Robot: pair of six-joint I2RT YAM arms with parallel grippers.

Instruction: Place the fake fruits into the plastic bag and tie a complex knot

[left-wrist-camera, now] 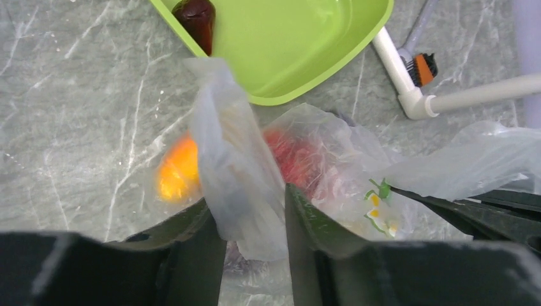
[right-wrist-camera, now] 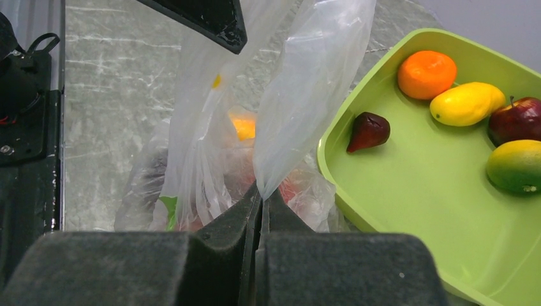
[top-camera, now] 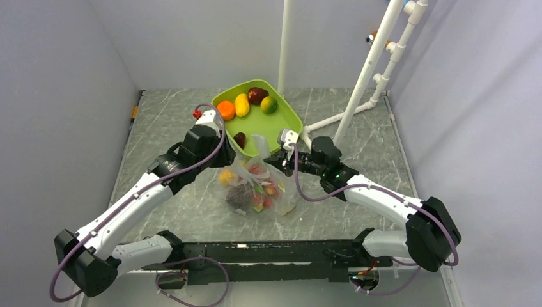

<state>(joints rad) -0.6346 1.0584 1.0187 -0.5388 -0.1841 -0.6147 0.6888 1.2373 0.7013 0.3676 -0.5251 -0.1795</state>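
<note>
The clear plastic bag [top-camera: 286,199] lies on the marble table with several fake fruits inside, an orange one [left-wrist-camera: 178,169] and red ones [left-wrist-camera: 290,156]. My left gripper [top-camera: 236,155] [left-wrist-camera: 249,197] is closing round one bunched flap of the bag's mouth. My right gripper [top-camera: 276,163] [right-wrist-camera: 261,188] is shut on the other flap [right-wrist-camera: 312,83]. The flaps are held apart and no knot shows. The lime tray [top-camera: 291,121] holds an orange [top-camera: 225,110], a yellow oblong [top-camera: 242,104], a maroon fruit [top-camera: 257,95], a green-yellow one [top-camera: 269,104] and a small dark maroon one [top-camera: 240,139].
A white pipe frame [top-camera: 364,77] stands at the back right, its foot on the table by the tray. A white pole [top-camera: 284,45] rises behind the tray. Grey walls close in left, right and back. A black rail [top-camera: 268,252] runs along the near edge.
</note>
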